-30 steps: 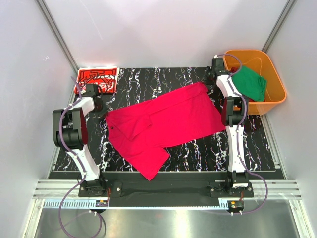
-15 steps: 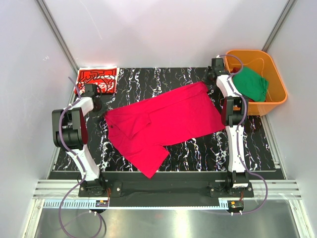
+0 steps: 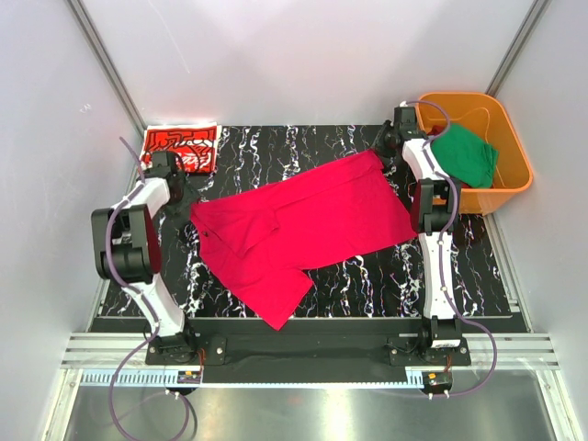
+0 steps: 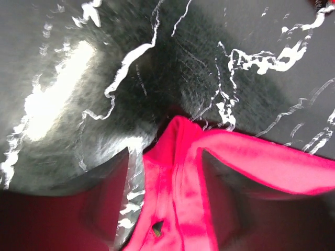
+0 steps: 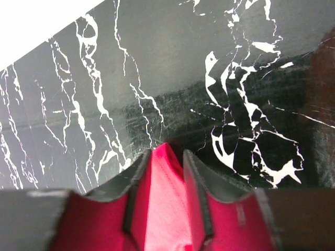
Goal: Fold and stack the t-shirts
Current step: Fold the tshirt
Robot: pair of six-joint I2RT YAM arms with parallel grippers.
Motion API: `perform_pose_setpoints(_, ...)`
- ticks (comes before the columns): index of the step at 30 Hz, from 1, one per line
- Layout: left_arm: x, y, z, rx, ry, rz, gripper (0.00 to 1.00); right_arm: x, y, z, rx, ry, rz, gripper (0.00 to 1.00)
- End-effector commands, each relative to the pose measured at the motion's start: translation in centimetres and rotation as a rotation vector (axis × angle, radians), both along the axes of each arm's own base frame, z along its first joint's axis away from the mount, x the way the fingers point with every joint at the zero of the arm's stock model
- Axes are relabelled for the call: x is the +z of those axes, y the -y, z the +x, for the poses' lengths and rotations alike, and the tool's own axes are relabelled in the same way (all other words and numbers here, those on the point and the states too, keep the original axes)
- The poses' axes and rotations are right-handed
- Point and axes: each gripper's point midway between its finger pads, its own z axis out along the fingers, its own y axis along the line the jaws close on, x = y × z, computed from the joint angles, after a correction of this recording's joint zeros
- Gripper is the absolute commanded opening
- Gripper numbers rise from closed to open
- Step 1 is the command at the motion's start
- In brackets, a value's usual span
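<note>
The plain crimson t-shirt (image 3: 308, 225) lies spread flat and slanted across the black marbled mat. My left gripper (image 3: 186, 197) is at its left edge. In the left wrist view that gripper (image 4: 167, 201) is open, and a fold of the crimson cloth (image 4: 180, 183) lies loose between the wide jaws. My right gripper (image 3: 383, 147) is at the shirt's far right corner; it (image 5: 163, 180) is open a little, with the corner (image 5: 165, 204) between the fingers. A red t-shirt with white print (image 3: 180, 147) lies folded at the far left. A green t-shirt (image 3: 464, 154) sits in the tub.
The orange plastic tub (image 3: 514, 170) stands on the mat at the far right, close to my right arm. White walls enclose the table on the left, back and right. Bare mat (image 3: 276, 152) shows beyond the crimson shirt.
Both grippers have opened and let go of the crimson shirt. The left wrist has shifted slightly away from me, and the shirt's edges have settled on the mat.
</note>
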Motion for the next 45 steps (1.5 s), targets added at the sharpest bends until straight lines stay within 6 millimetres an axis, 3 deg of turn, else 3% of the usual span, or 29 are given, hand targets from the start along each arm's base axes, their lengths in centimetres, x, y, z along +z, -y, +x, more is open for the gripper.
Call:
perform_pose_setpoints(1,7.6,-1.8,1.3,0.035,0.153,0.109,0.69,7.4,-0.9,0.8,0.055,0.127,-0.01,0.39)
perform_pose_setpoints(3,8.8,-1.9,0.2,0.038,0.152,0.125,0.8,8.9,-0.8,0.3,0.068,0.131,-0.032,0.44)
perform_pose_setpoints(4,10.6,-1.6,-0.3,0.033,0.187,0.138,0.82,11.2,-1.0,0.0,0.073,0.16,-0.043,0.46)
perform_pose_setpoints(5,11.1,-1.3,-0.9,0.03,0.189,0.14,0.82,11.7,-1.0,-0.4,0.075,0.161,-0.072,0.48)
perform_pose_setpoints(6,11.1,-0.9,-2.0,0.02,0.178,0.146,0.82,12.3,-0.9,-1.0,0.076,0.154,-0.089,0.53)
perform_pose_setpoints(7,12.4,0.0,-2.9,0.006,0.207,0.158,0.81,14.3,-1.0,-1.7,0.078,0.172,-0.101,0.54)
perform_pose_setpoints(9,13.0,1.2,-4.6,-0.017,0.217,0.162,0.78,15.1,-1.0,-3.1,0.08,0.144,-0.139,0.6)
perform_pose_setpoints(10,11.7,2.6,-6.2,-0.049,0.187,0.157,0.75,16.2,-1.0,-4.3,0.082,0.136,-0.149,0.61)
perform_pose_setpoints(11,13.1,3.9,-7.3,-0.062,0.235,0.142,0.74,16.5,-0.9,-5.1,0.075,0.124,-0.166,0.62)
perform_pose_setpoints(13,10.9,6.7,-10.5,-0.1,0.192,0.1,0.65,17.0,-1.7,-8.0,0.095,0.082,-0.175,0.66)
perform_pose_setpoints(15,10.9,8.7,-13.2,-0.123,0.223,0.049,0.62,17.1,-2.4,-10.0,0.101,0.063,-0.168,0.67)
perform_pose_setpoints(16,10.3,10.5,-14.5,-0.169,0.217,0.024,0.61,16.7,-2.6,-12.4,0.11,0.031,-0.165,0.69)
perform_pose_setpoints(17,8.5,10.9,-16.1,-0.153,0.18,0.001,0.58,16.5,-3.0,-13.7,0.12,0.019,-0.159,0.69)
perform_pose_setpoints(18,8.7,11.3,-17.4,-0.162,0.191,-0.016,0.57,16.5,-3.3,-14.6,0.127,0.025,-0.154,0.69)
perform_pose_setpoints(19,8.1,12.4,-18.4,-0.178,0.183,-0.034,0.56,15.5,-3.9,-17.2,0.146,-0.006,-0.152,0.69)
perform_pose_setpoints(21,6.8,12.8,-20.2,-0.197,0.162,-0.042,0.54,15.0,-4.4,-19.2,0.166,-0.01,-0.132,0.67)
perform_pose_setpoints(22,6.5,13.2,-20.9,-0.215,0.156,-0.027,0.54,13.8,-4.1,-21.5,0.17,-0.045,-0.136,0.66)
perform_pose_setpoints(25,5.3,13.6,-22.4,-0.205,0.124,-0.013,0.55,12.2,-3.2,-25.3,0.169,-0.081,-0.149,0.63)
perform_pose_setpoints(28,3.8,13.6,-23.2,-0.133,0.084,-0.001,0.57,10.7,-1.6,-27.9,0.142,-0.111,-0.207,0.61)
perform_pose_setpoints(31,3.3,13.2,-23.0,-0.081,0.071,0.016,0.57,9.6,-1.4,-29.2,0.159,-0.14,-0.214,0.59)
perform_pose_setpoints(35,2.9,12.1,-22.7,-0.026,0.065,0.072,0.57,9.4,-2.4,-30.2,0.197,-0.148,-0.163,0.57)
perform_pose_setpoints(45,-0.3,12.9,-23.5,-0.011,-0.038,0.009,0.54,9.2,-3.0,-30.3,0.224,-0.151,-0.137,0.55)
